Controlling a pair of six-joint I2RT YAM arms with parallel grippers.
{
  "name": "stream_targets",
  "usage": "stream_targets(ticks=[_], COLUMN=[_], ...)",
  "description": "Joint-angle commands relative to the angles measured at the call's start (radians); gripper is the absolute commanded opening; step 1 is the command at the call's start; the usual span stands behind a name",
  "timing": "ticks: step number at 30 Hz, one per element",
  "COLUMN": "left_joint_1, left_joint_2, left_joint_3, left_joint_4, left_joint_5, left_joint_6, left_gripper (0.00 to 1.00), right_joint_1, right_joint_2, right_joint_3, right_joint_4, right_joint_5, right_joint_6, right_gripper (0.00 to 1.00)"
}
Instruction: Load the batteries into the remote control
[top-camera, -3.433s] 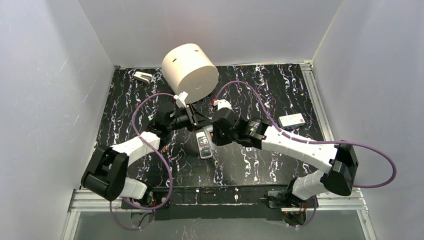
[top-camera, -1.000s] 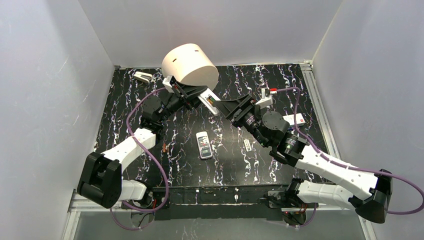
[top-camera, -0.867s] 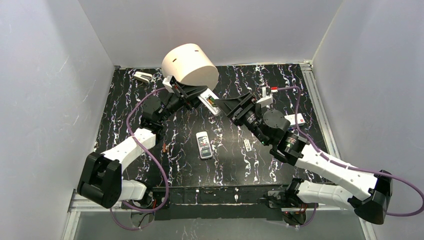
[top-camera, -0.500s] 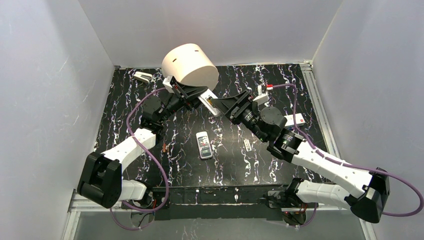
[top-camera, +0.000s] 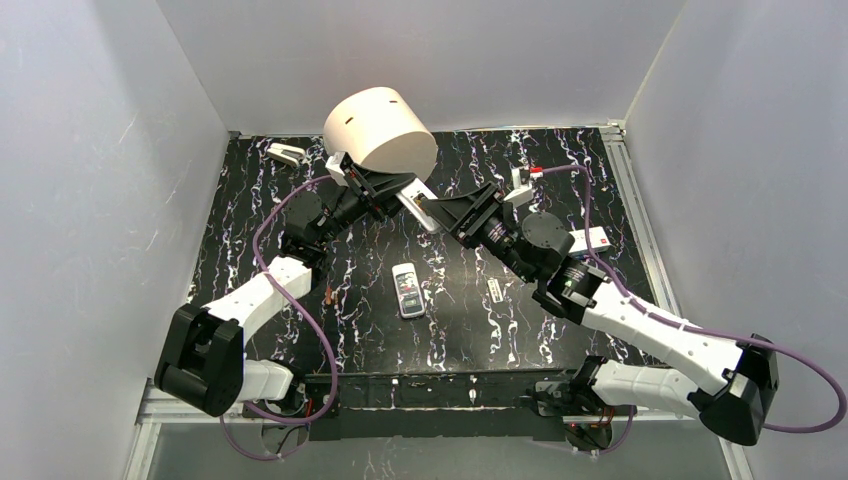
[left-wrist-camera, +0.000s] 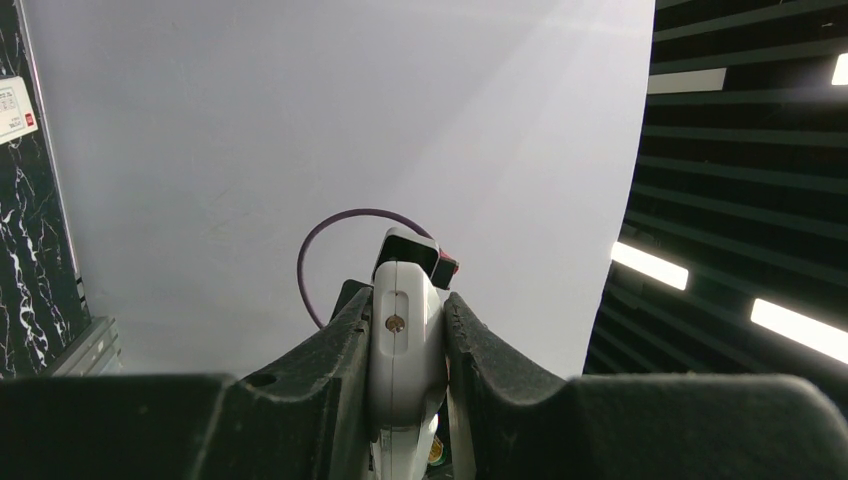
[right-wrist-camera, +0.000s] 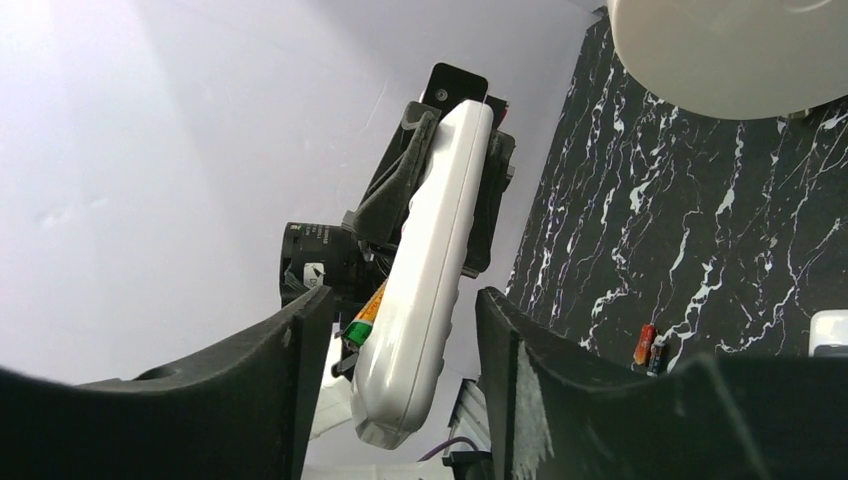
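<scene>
My left gripper (top-camera: 392, 193) is shut on a white remote (top-camera: 416, 209) and holds it raised above the table. In the left wrist view the remote (left-wrist-camera: 405, 350) is clamped between the fingers of that gripper (left-wrist-camera: 405, 312). My right gripper (top-camera: 443, 213) is open, with its jaws on either side of the remote's free end (right-wrist-camera: 430, 270), gaps on both sides (right-wrist-camera: 400, 320). An orange and green battery (right-wrist-camera: 362, 318) sits at the remote's back. Two more batteries (right-wrist-camera: 648, 345) lie on the table, also in the top view (top-camera: 330, 295).
A second remote (top-camera: 407, 290) lies flat mid-table, with a small white cover piece (top-camera: 494, 290) to its right. A big cream cylinder (top-camera: 380, 130) stands at the back. A white box (top-camera: 585, 240) is at the right, a small stapler-like object (top-camera: 287, 153) at the back left.
Both arms rose higher above the table, the left one lifting the white remote. Over the last second my right gripper moved left, bringing its open jaws around the remote's end.
</scene>
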Motion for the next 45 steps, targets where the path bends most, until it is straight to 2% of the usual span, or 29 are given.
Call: stream_targets(ticks=[1, 7, 13, 17, 19, 22, 23, 26, 33, 38, 45], left_joint_1=[-0.002, -0.003, -0.002, -0.002, -0.001, 0.007, 0.012, 0.021, 0.032, 0.033, 0.035], left_joint_2=[-0.011, -0.031, -0.064, -0.080, -0.089, -0.116, -0.127, -0.151, -0.144, -0.138, -0.140], left_joint_3=[0.008, 0.007, 0.010, 0.020, 0.025, 0.034, 0.038, 0.051, 0.074, 0.080, 0.086], left_joint_4=[0.021, 0.019, 0.012, 0.000, -0.015, -0.073, -0.097, -0.171, -0.192, -0.193, -0.199], left_joint_5=[0.013, 0.022, 0.034, 0.041, 0.042, 0.044, 0.045, 0.057, 0.107, 0.116, 0.123], left_joint_6=[0.007, 0.030, 0.061, 0.090, 0.126, 0.221, 0.258, 0.352, 0.399, 0.399, 0.403], left_gripper=[0.00, 0.00, 0.00, 0.00, 0.00, 0.00, 0.00, 0.00, 0.00, 0.00, 0.00], right_joint_1=[-0.004, -0.005, -0.016, -0.021, -0.021, -0.022, -0.023, -0.026, -0.028, -0.029, -0.030], right_joint_2=[0.018, 0.052, 0.094, 0.112, 0.108, 0.060, 0.038, -0.026, -0.056, -0.022, 0.006], right_joint_3=[0.011, 0.034, 0.065, 0.065, 0.062, 0.017, -0.004, -0.052, -0.085, -0.066, -0.039], right_joint_4=[0.043, 0.003, -0.080, -0.075, -0.069, 0.001, 0.030, 0.091, 0.146, 0.143, 0.085], right_joint_5=[-0.021, -0.021, -0.022, -0.042, -0.043, -0.021, -0.011, -0.017, -0.141, -0.205, -0.217], right_joint_6=[-0.007, 0.004, 0.039, 0.054, 0.044, 0.014, -0.001, -0.053, -0.098, -0.109, -0.144], right_gripper=[0.60, 0.50, 0.34, 0.32, 0.38, 0.70, 0.78, 0.84, 0.77, 0.66, 0.47])
